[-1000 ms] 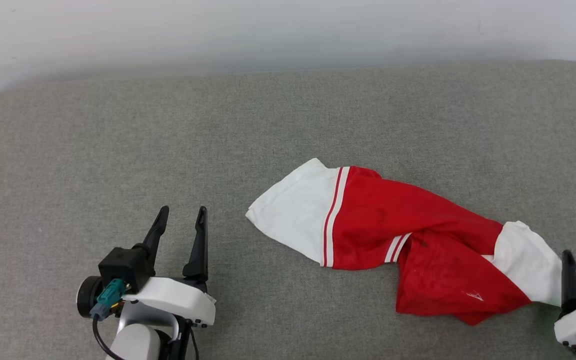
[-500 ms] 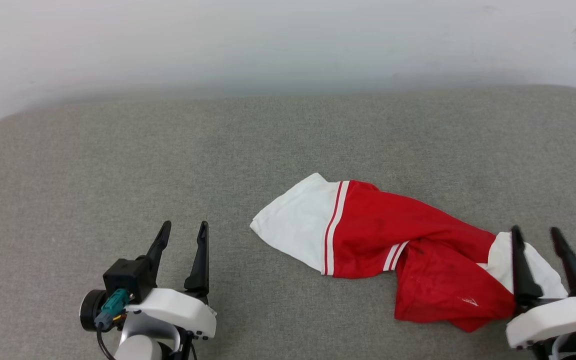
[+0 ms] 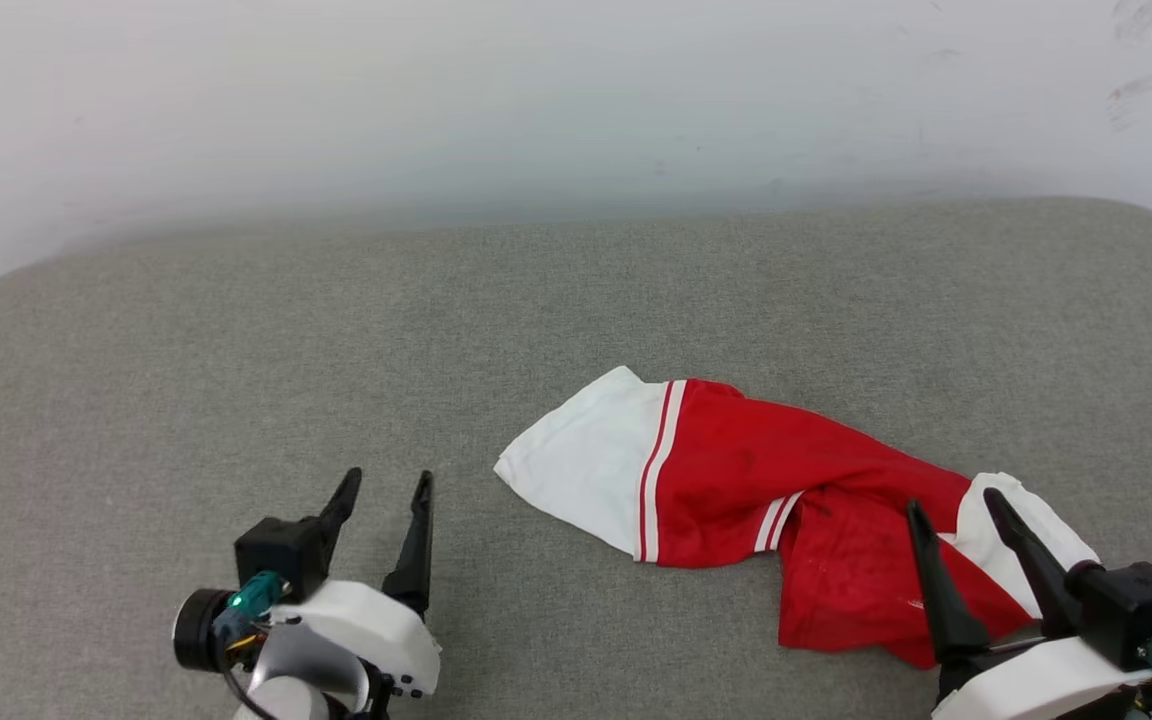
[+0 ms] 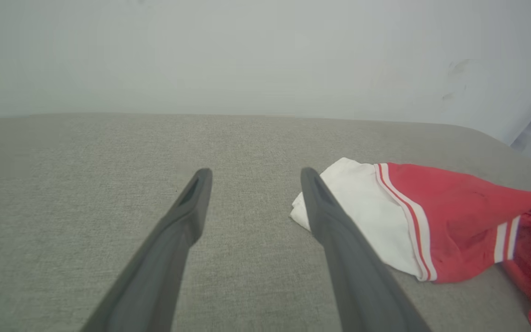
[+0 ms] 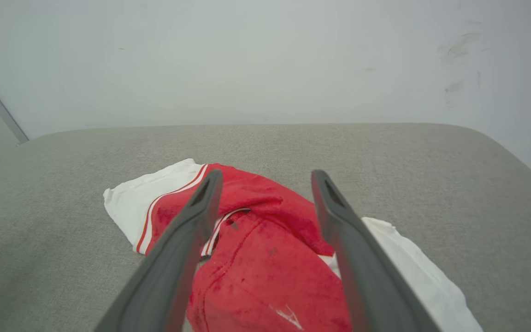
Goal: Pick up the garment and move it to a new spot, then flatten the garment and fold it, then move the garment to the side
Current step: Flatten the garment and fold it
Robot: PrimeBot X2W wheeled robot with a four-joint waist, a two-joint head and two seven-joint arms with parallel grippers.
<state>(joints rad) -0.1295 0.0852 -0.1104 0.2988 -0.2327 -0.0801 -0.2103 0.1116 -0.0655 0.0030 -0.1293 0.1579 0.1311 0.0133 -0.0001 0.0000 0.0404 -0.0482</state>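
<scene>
At the near edge of the grey fabric worktop (image 3: pixel 236 330), toward its left corner, the left end effector (image 3: pixel 389 478) hovers with its fingers spread and nothing between them, well clear of the cloth. It sits where it did a second ago; its small shift in the head view comes from the camera, which has tipped up to take in more wall.

The real change is at the near right corner. The right end effector (image 3: pixel 951 500) showed only at the very corner of the head view a second ago. It has since swung inward and now stands over the right end of the garment (image 3: pixel 736 480), released and gripping nothing. In the right wrist view its fingers straddle the bunched red body beside the near white sleeve (image 3: pixel 1046 520); whether the tips touch the cloth I cannot tell.

The garment itself has not stirred. It lies crumpled on the right half of the worktop, close to the near edge, with its far white sleeve (image 3: pixel 576 465) reaching toward the middle. Nothing has been lifted yet, so the first step looks about to begin: a descent and pinch by the left end effector on that far white sleeve.

Beyond it, bare worktop runs to the far edge and the pale wall (image 3: pixel 536 100).
</scene>
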